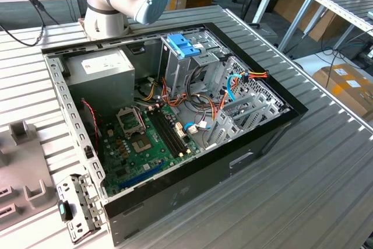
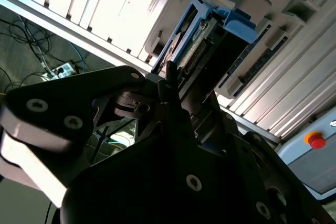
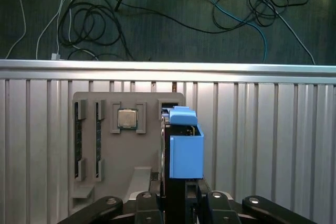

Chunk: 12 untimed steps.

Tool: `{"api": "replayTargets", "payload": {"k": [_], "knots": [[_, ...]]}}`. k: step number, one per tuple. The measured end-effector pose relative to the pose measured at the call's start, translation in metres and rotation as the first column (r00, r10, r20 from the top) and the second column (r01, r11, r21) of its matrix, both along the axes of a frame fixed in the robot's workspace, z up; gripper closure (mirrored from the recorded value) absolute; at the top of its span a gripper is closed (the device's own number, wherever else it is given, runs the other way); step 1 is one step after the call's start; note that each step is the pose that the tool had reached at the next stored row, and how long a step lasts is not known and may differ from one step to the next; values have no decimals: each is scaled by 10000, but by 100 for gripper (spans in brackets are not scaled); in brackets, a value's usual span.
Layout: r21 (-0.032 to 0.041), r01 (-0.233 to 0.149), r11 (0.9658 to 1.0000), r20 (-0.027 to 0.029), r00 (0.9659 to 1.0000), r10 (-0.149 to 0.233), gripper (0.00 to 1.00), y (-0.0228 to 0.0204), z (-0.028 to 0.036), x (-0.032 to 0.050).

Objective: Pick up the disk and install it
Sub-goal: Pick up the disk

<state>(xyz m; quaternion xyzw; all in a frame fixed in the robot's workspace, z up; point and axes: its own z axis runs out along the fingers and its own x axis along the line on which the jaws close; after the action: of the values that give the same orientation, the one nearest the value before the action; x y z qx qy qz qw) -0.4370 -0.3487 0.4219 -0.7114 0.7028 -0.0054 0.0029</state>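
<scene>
Now, look first at where the disk (image 3: pixel 186 153) sits: it is held on edge in your gripper, raised clear of the grey fixture plate (image 3: pixel 131 150), where a pocket holds the processor chip (image 3: pixel 126 118), with two memory sticks (image 3: pixel 77 140) in their grooves farther across the plate. In the first wrist view your gripper (image 3: pixel 181 199) is lined up directly over it, so the disk's thin edge and blue side rail face the wrist and its broad faces are turned outward to either side of the gripper body. That is the relation that matters here: the flat plane of the disk runs in line with the gripper's centre, not across it, and the disk lies straight ahead of the tool, not off to one side. The second wrist view agrees, showing the disk (image 2: pixel 202 40) with its green circuit-board face and blue rails held between the jaws of the dark gripper. The gripper has clamped on the drive, so treat the grasp as confirmed. As I judge it, the pick-up is in hand and nothing has been installed. In the exterior view the open computer case (image 1: pixel 192 185) lies on the ribbed table (image 1: pixel 326 179), and its drive cage (image 1: pixel 195 68), topped by a blue bracket (image 1: pixel 183 45), is well apart from the fixture plate at the exterior view's left.
</scene>
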Motion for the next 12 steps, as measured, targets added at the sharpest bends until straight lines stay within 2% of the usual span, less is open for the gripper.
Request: {"api": "replayTargets", "payload": {"k": [4, 9, 12], "knots": [[0, 0, 10000, 0, 10000, 0, 65, 0, 81, 0], [1, 0, 10000, 1, 10000, 0, 65, 0, 249, 0], [0, 0, 10000, 0, 10000, 0, 65, 0, 323, 0]]}}
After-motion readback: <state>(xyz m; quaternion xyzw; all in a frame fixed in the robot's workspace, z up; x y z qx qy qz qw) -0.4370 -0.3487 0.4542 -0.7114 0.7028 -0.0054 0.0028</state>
